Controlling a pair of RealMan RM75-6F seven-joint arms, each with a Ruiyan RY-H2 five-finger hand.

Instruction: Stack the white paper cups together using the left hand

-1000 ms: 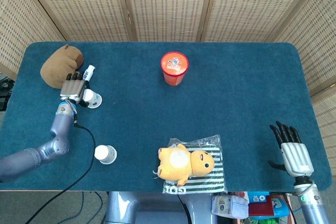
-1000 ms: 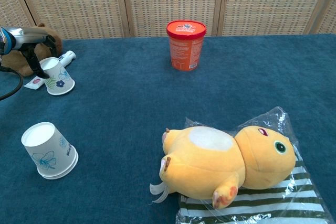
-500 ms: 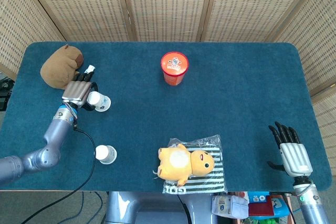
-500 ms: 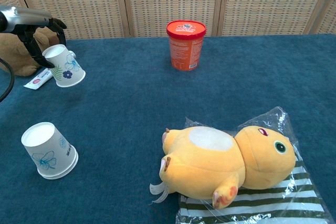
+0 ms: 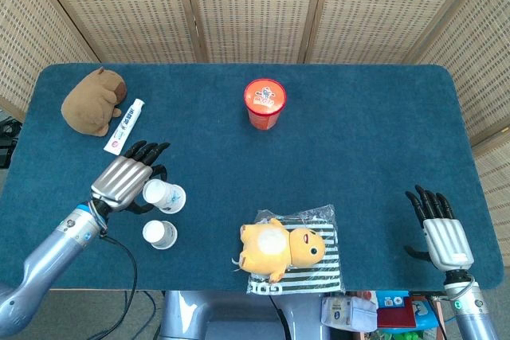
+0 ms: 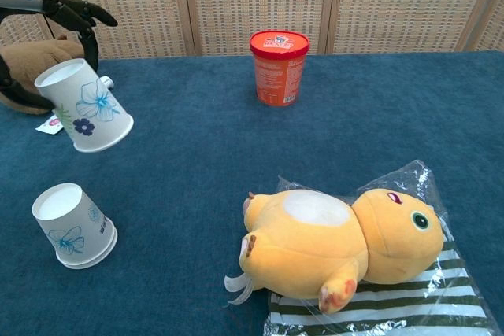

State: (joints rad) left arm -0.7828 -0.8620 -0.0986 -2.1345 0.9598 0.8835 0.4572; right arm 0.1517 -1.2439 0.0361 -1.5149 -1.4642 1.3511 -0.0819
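My left hand (image 5: pixel 127 183) holds one paper cup (image 6: pixel 83 105) upside down and tilted, off the table (image 5: pixel 358 133), near its front-left corner. The other cup (image 6: pixel 73 225) stands upside down on the table just in front of it, closer to the front edge. To stack well I should level the held cup, bring its open mouth squarely over the standing cup's base, then lower straight down and let go only once it seats. Going in tilted could knock the standing cup over. My right hand (image 5: pixel 442 230) is empty, fingers apart, at the front-right corner.
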